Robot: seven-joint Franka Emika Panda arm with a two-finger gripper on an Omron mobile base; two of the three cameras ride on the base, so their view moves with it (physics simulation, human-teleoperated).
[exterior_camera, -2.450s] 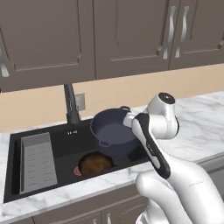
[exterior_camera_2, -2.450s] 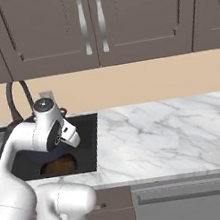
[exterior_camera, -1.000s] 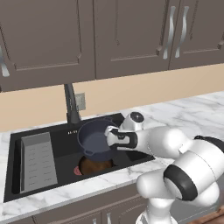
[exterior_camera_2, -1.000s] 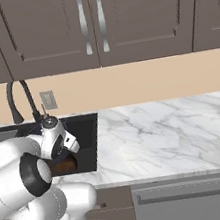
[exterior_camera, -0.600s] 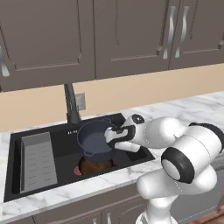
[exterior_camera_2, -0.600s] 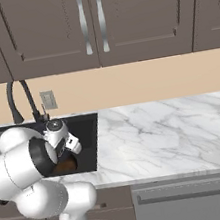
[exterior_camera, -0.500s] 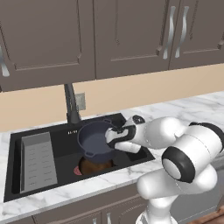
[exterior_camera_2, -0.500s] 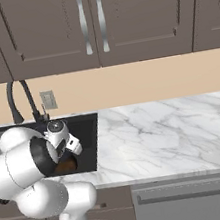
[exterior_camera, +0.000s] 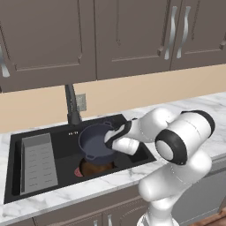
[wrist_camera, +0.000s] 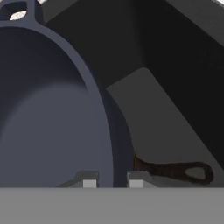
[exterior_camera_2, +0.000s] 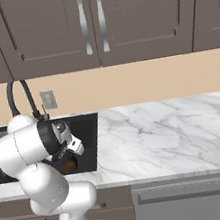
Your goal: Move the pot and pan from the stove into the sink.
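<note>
The gripper (wrist_camera: pixel 112 183) pinches the rim of the pot (exterior_camera: pixel 95 142), holding it inside the sink (exterior_camera: pixel 132 154) above the pan (exterior_camera: pixel 95 168). The step is setting the pot down; next it likely needs lowering, then release. The hand view adds the pan's handle (wrist_camera: pixel 175 169) on the basin floor.

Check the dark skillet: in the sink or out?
In. The shallow dark skillet lies on the floor of the black sink basin, its long handle flat beneath the held blue-grey pot.
</note>
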